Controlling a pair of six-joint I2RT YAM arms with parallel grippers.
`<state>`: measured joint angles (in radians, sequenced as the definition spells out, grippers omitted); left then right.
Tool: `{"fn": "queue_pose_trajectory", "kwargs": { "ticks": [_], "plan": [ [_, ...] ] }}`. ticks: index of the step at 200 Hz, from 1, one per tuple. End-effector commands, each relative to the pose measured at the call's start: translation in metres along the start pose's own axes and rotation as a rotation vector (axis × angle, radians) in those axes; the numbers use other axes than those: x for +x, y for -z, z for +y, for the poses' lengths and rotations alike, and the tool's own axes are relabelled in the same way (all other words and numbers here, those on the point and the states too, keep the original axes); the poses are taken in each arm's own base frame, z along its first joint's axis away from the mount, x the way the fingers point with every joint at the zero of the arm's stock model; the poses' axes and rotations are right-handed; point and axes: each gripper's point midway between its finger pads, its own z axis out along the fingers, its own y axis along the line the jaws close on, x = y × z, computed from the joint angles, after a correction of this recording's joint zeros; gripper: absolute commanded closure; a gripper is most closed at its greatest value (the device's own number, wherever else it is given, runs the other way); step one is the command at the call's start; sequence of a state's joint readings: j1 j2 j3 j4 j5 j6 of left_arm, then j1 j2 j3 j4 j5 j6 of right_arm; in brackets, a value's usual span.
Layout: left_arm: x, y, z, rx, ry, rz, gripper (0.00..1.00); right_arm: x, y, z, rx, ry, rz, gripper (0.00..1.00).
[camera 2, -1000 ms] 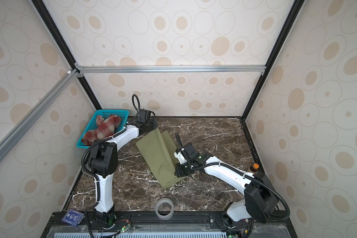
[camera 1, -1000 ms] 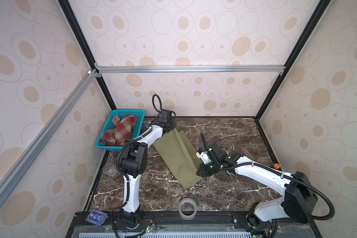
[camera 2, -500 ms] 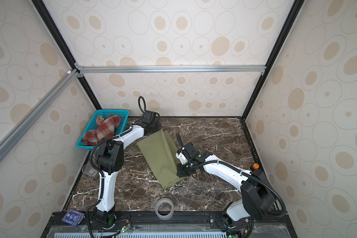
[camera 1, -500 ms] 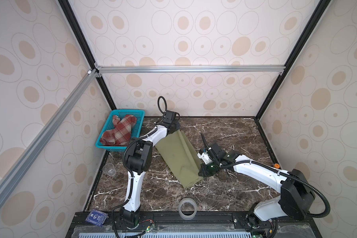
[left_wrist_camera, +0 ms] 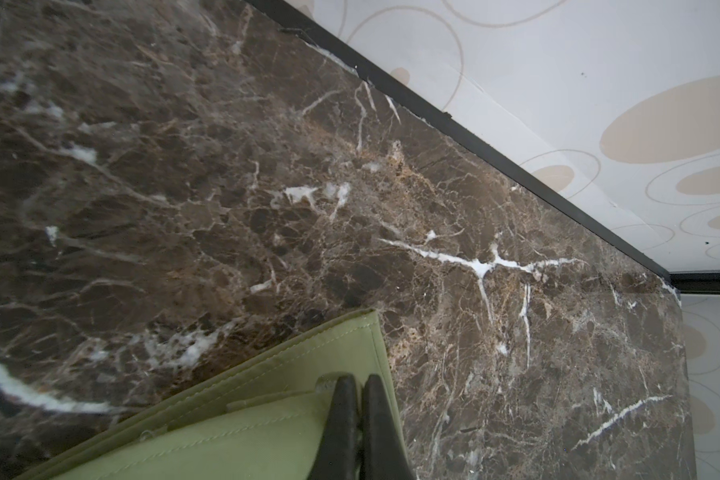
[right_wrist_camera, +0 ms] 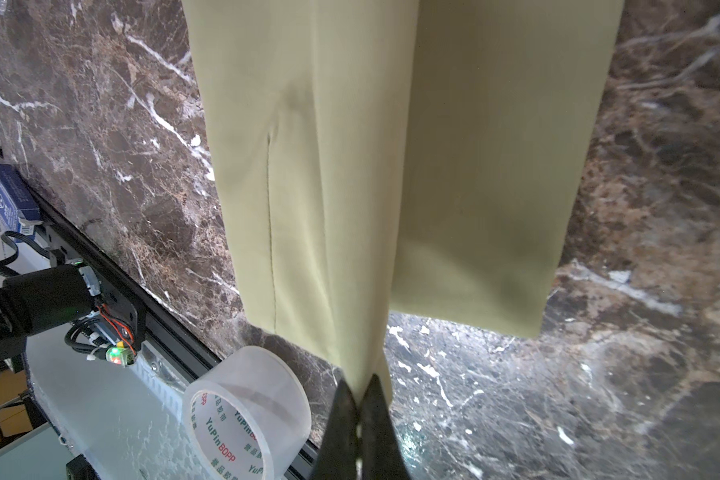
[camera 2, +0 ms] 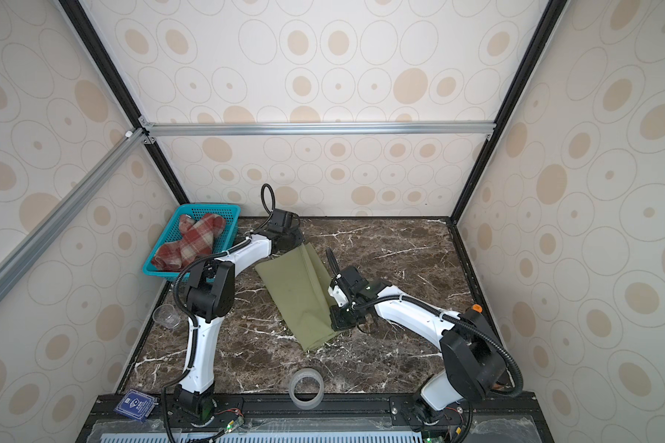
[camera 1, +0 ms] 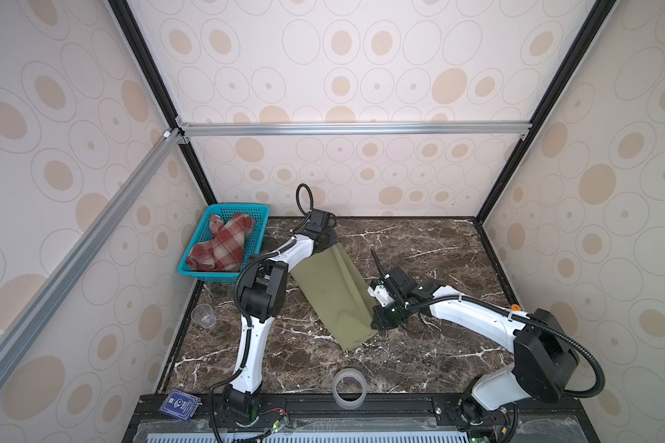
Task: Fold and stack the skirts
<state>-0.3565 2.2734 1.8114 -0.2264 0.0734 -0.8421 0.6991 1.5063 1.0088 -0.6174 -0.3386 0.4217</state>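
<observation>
Green skirt (camera 1: pixel 334 291): on the table (camera 1: pixel 419 245), long axis slanting far left to near right, 1 gripper at each end.
Left gripper (left_wrist_camera: pixel 360 380): pinched tight on the far stitched corner.
Right gripper (right_wrist_camera: pixel 360 386): clamped on the near edge.
Plaid skirt (camera 1: pixel 221 245): heaped in the basket (camera 1: pixel 216 274), nearer the left arm.
Views: wrist cameras alone show the pinches; top views, the full length.
Next, likely: an end-to-end fold.

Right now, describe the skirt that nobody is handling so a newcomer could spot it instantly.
At the far left corner of the dark marble table sits a teal mesh basket. The bundle crumpled inside it is the plaid skirt: thick, woolly, red and cream, unlike the plain olive skirt stretched over mid-table.
</observation>
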Motion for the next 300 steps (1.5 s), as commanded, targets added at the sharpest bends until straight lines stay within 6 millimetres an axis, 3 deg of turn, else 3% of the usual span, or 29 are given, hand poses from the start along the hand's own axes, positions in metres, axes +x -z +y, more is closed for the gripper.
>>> {"fn": "queue_pose_trajectory", "kwargs": {
  "ticks": [1,156,300],
  "plan": [
    [-0.008,-0.003,-0.011,0.020,0.015,-0.022,1.00,0.001,0.002,-0.007,0.040,0.002,0.024,1.00],
    [-0.006,-0.011,-0.021,0.052,0.028,-0.017,1.00,-0.005,0.009,-0.017,0.123,0.005,0.020,1.00],
    [0.004,-0.029,-0.016,0.039,0.036,0.010,1.00,-0.010,0.009,-0.023,0.170,0.021,0.036,1.00]
  ]
}}
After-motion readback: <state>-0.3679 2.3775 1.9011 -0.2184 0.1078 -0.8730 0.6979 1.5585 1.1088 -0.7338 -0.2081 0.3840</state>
